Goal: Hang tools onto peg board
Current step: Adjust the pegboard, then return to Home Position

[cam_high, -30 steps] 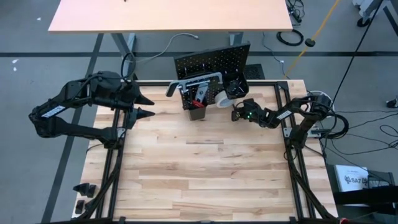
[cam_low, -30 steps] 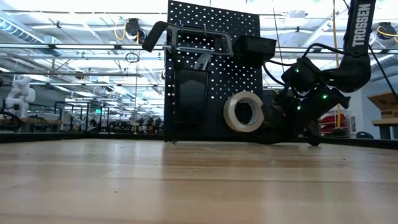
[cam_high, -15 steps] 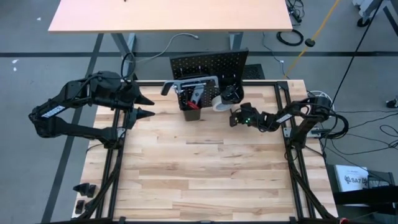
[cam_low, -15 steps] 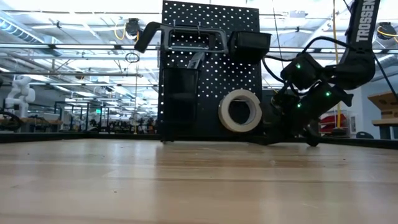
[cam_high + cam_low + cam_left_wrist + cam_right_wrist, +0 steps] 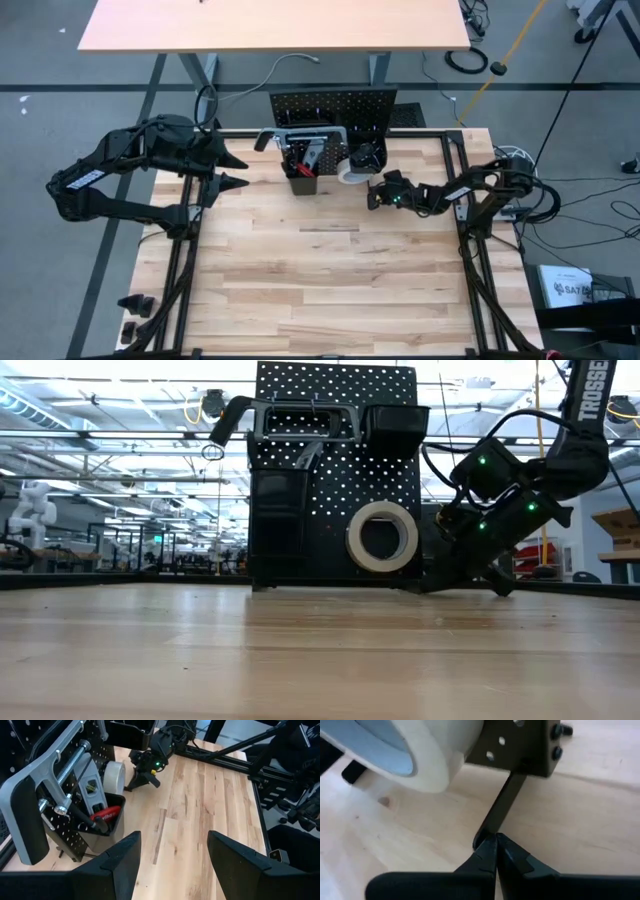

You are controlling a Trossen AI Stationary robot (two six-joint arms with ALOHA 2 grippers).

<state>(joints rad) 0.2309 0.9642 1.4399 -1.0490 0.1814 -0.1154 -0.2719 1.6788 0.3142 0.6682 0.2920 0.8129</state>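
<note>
While the peg board (image 5: pixel 335 108) stands upright at the far edge of the table (image 5: pixel 320 280), the right gripper (image 5: pixel 374 193) sits low on the wood just beside the board's right foot (image 5: pixel 501 807). Its 2 fingers (image 5: pixel 512 856) are pressed together, and their tips touch the end of that thin black foot where it lies on the table; whether the foot is pinched between them I cannot tell. On the board's front hangs the white tape roll (image 5: pixel 382 536), low and toward the right, close to the right gripper. Across the top hooks lies the grey hacksaw, with 1 black bin (image 5: pixel 397 430) beside it at the upper right. A second black bin (image 5: pixel 102 822) at the lower left holds a red-handled tool (image 5: pixel 106 813), and a silver tool (image 5: pixel 91 784) leans above it.

Well apart from the board, the left gripper (image 5: pixel 234 170) hovers over the table's left edge. Its fingers (image 5: pixel 112 862) are partly open with nothing between them, pointing toward the board.
</note>
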